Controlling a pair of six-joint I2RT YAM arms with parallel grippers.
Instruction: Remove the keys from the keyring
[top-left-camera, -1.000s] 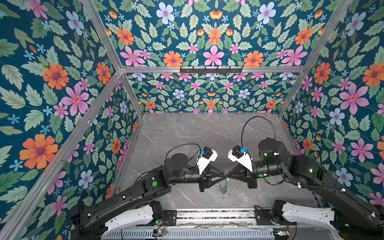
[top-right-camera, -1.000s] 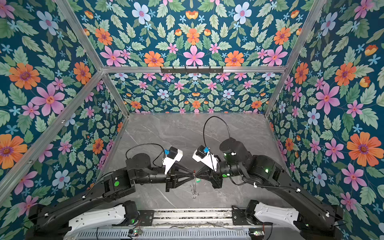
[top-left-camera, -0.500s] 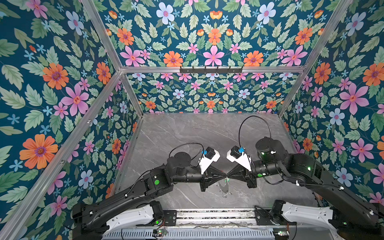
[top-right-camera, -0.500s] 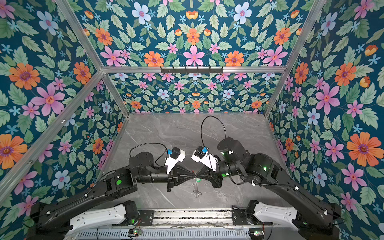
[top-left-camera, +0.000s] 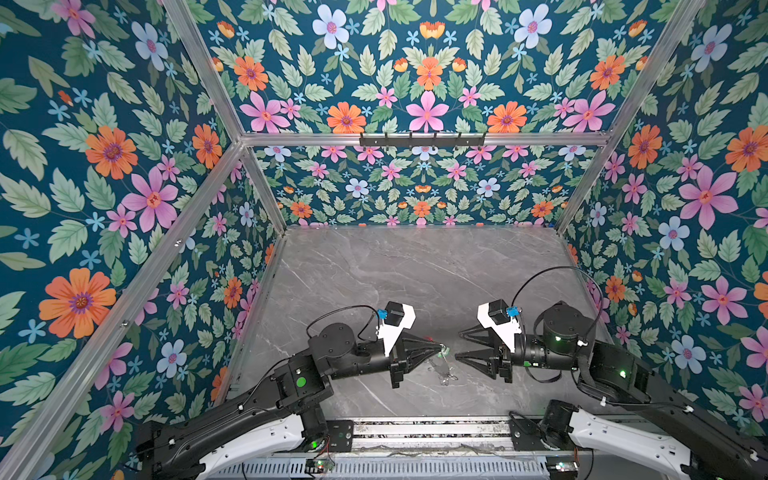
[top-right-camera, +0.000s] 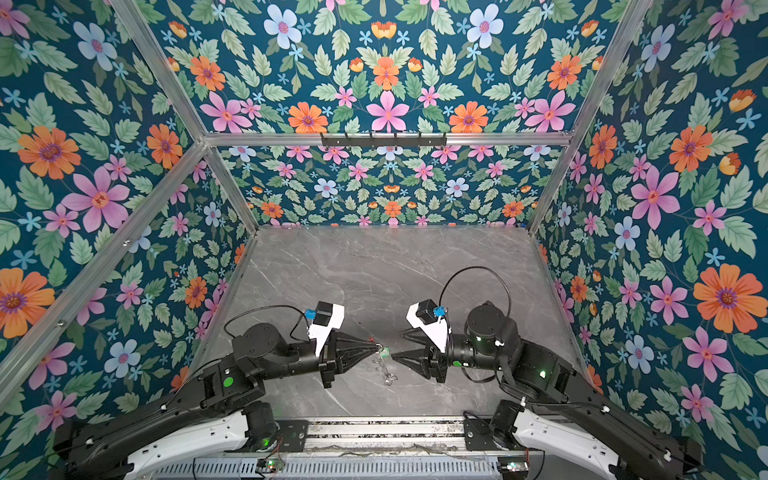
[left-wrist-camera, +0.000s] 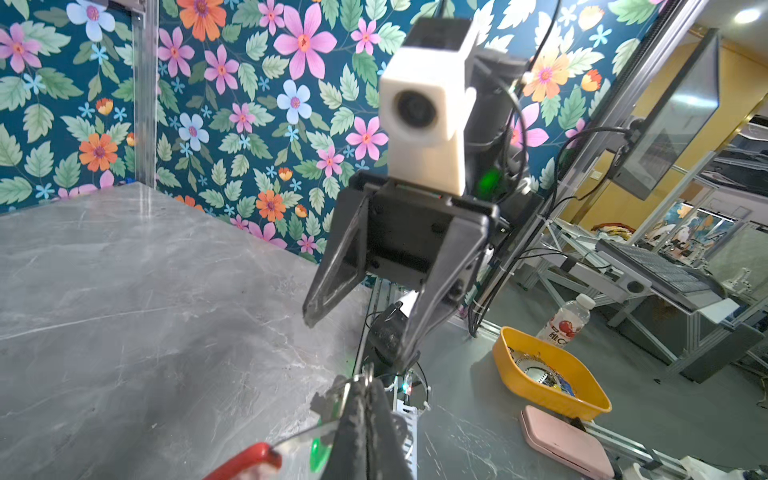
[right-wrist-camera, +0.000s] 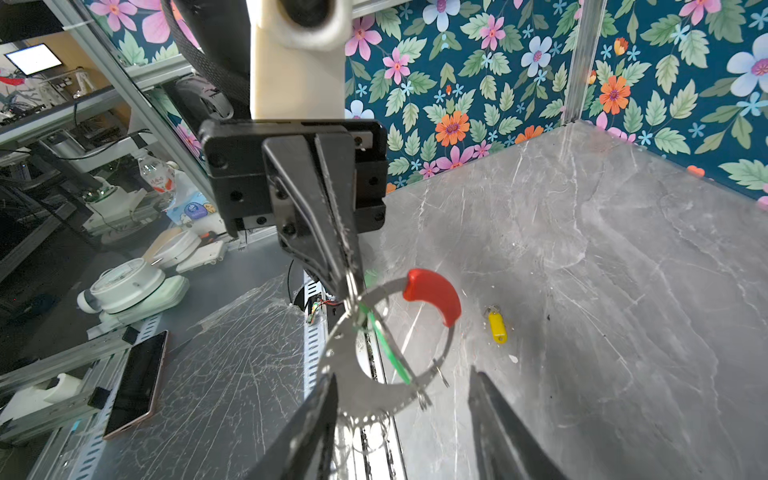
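The keyring (right-wrist-camera: 332, 353), a flat grey hoop with a red sleeve (right-wrist-camera: 434, 293), hangs above the table from my left gripper (right-wrist-camera: 350, 286), which is shut on its rim. In the left wrist view the same gripper (left-wrist-camera: 365, 390) pinches the hoop (left-wrist-camera: 299, 436). A green key (right-wrist-camera: 386, 340) is still threaded on the hoop and shows in a top view too (top-right-camera: 385, 352). The yellow key (right-wrist-camera: 496, 326) lies loose on the marble table (right-wrist-camera: 623, 270). My right gripper (top-left-camera: 457, 345) stands open just right of the hoop, touching nothing.
Floral walls close in the marble table (top-left-camera: 415, 270) on three sides. Beyond the front rail lie a yellow bin (left-wrist-camera: 548, 382), a pink case (left-wrist-camera: 565, 440), a bottle (left-wrist-camera: 567, 320) and a phone (right-wrist-camera: 135, 382).
My right gripper has opened and let go of the hoop. My left gripper has closed on the hoop and now holds it alone.
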